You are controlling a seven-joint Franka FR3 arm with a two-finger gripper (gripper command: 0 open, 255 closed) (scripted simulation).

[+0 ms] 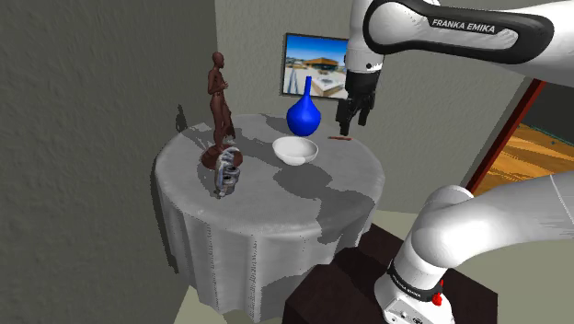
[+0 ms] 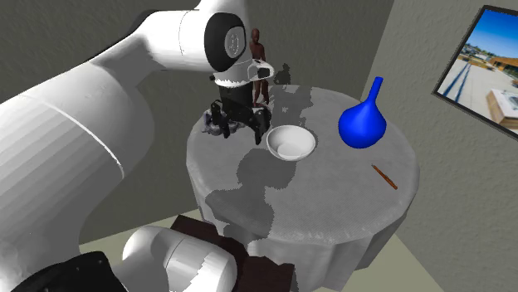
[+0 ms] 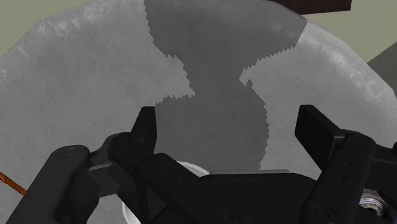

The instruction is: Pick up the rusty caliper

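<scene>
**Shoulder view.** The arm (image 1: 460, 28) arches out from the stand over the round worktop (image 1: 276, 198), wrist turned down. The gripper (image 1: 353, 124) hangs fingers-down above the cloth. The caliper (image 1: 340, 138) is a thin rust-brown strip lying flat, and along this line of sight it sits just under the gripper. It is beside the blue vase (image 1: 304, 112) and beyond the white bowl (image 1: 295, 150), with its long axis running roughly across the picture. Don't take that overlap as depth.

**Second exterior view.** Here the gripper (image 2: 241, 131) reads high, just left of the bowl (image 2: 290, 143). The caliper (image 2: 383, 177) lies well apart to the right, past the vase (image 2: 363, 123) and near the worktop's rim, slanting down to the right.

**Wrist view.** The fingers (image 3: 147, 127) stand wide apart with only cloth and the bowl's rim showing between them, so the gripper (image 3: 232, 133) holds nothing. One end of the caliper (image 3: 9, 182) shows well outside that finger.

**Judgement.** You'll likely need to travel sideways towards the vase side and then descend. Turn the wrist so the jaws close across the strip's narrow width.
</scene>
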